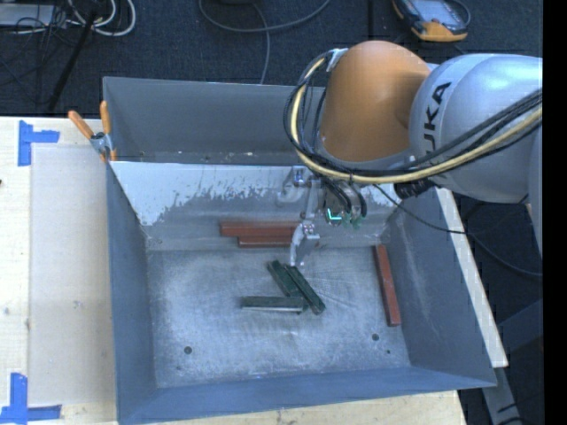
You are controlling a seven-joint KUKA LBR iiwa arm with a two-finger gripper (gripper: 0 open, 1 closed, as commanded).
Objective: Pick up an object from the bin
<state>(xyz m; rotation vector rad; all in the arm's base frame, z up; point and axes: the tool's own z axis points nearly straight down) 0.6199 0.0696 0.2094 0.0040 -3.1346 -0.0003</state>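
Dark green bar (pixel 298 288) lies slanted mid-bin, its upper end right below the hand (pixel 299 248). Can't tell if the hand is open or closed. It is probably over that end because the far end overlaps a second green bar (pixel 270 303). One brown bar (pixel 257 232) lies just behind the hand, and another (pixel 386 283) well off on the arm side.

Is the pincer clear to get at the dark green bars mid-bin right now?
Probably yes: the pincer hangs over the upper end of the dark green bars, with nothing lying on them.
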